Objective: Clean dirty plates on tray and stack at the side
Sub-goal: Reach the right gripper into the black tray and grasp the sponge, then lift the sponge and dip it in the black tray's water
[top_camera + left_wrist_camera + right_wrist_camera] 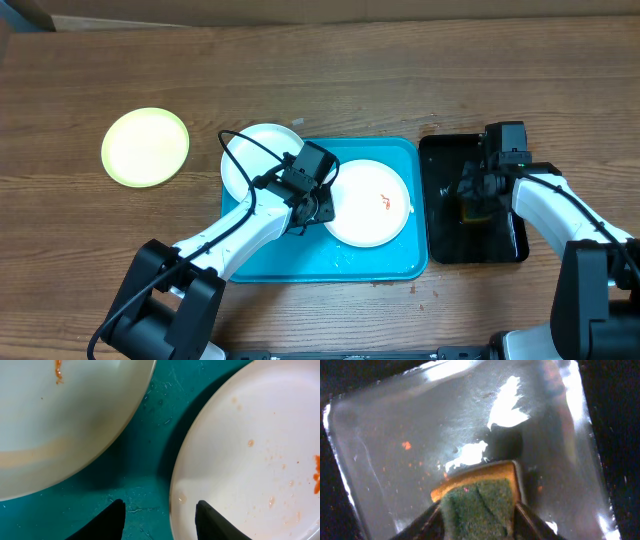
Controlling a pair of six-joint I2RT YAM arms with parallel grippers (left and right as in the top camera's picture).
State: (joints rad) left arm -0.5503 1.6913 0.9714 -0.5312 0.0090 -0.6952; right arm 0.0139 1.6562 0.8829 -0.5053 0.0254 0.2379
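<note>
Turquoise tray point(370, 262): right white plate point(367, 203), red-smeared, lies inside. Left white plate point(250, 150) overlaps its upper-left corner. Yellow-green plate point(145, 147) sits well left of it. Left gripper point(160, 510): half-open, empty, straddling right white plate's rim. Right gripper point(479, 510): clamped on sponge point(479, 497), over black tray point(500, 235) just right.

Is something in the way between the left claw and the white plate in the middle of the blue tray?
No, nothing visible. The left gripper hangs open right at the white plate, one finger on each side of its rim, with only bare tray in between.
</note>
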